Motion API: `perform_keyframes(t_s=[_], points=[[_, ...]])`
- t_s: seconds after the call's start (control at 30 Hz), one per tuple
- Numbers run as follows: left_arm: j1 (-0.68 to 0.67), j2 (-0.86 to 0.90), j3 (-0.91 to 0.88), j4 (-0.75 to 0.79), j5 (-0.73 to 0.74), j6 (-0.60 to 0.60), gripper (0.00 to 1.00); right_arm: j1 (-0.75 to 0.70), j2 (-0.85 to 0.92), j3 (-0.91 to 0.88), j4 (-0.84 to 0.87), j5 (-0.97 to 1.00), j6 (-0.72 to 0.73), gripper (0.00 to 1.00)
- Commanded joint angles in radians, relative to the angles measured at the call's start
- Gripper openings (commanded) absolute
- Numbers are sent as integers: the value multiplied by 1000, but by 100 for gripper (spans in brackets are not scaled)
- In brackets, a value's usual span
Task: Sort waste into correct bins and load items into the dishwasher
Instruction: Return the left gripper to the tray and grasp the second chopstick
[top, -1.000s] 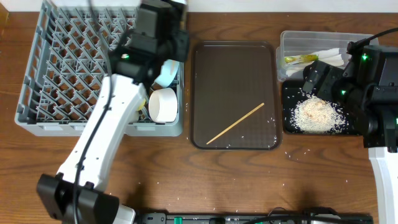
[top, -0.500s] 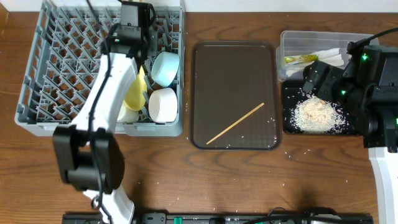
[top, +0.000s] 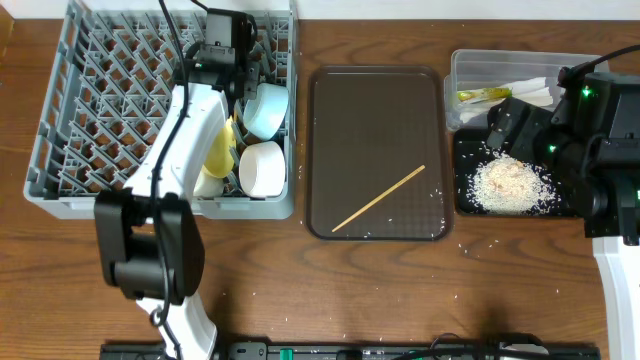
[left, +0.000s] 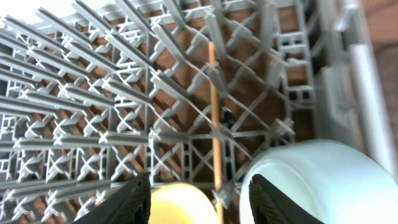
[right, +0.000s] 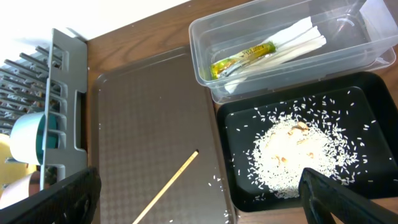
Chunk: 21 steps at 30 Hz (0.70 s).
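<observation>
At the far edge of the large square grey plastic dish rack (top: 70, 130), left gripper (left: 199, 183) hangs over the pegs. Jaws partly apart; a thin wooden chopstick (left: 214, 112) lies on the grid between them, touching neither finger. Nothing gripped.

Right gripper (right: 199, 186) is at full spread and empty, hovering above the bins.

Progress (judged): waste sorted, loading nearly finished.
- Rack holds: round yellow plate (top: 220, 150) on edge, light blue bowl (top: 268, 108), white bowl (top: 262, 168), plus the chopstick above. A small white piece (top: 205, 185) beside the plate is half hidden by the arm; probably the cup, cannot confirm.
- Clear rectangular plastic tub (top: 470, 62): green-yellow snack wrapper (right: 242, 58) and white paper napkins (right: 292, 40).
- Shallow black rectangular tray (right: 367, 93): pile of whitish rice-like scraps (right: 289, 152), loose grains spread around the heap.
- Flat brown serving tray (top: 350, 110): second wooden chopstick (top: 378, 200) lying diagonally, alone, well apart from both grippers. A few stray grains near its right edge and on the table.

Left to do: second chopstick not yet in the rack.
</observation>
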<state>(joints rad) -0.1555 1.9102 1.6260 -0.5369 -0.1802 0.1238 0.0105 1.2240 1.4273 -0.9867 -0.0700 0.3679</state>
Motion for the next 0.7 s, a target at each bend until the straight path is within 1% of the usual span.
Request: perform_keyframes(t_s=[0.0,0.1,0.17,0.2,0.27,0.33,0.4,0.5,0.67], points=[[-51,-145,-2,-58,63,-13,53,-5,2,12,-2,14,13,99],[-108,-211,-2,-150,140,-14,52,-5,2,12,-2,14,13,99],[-151,-235,-2,-210,189,-37,52,-5,2,12,-2,14,13,99],[-178,-242,-2,-248,219,-51,51,-5,2,12,-2,14,13,99],[-227,-242,-4,-312,289,-86,45,-5,2,12,-2,14,13,99],[-275,-230,-22,-350,370,-95,46,-5,2,12,-2,14,13,99],[-319,-220,-55,-359,407,-95,45,-5,2,12,-2,14,13,99],[-387,-189,-118,-351,408,-95,46,-5,2,12,-2,14,13,99],[-484,-122,-208,-286,408,-95,47,-5,2,12,-2,14,13,99]])
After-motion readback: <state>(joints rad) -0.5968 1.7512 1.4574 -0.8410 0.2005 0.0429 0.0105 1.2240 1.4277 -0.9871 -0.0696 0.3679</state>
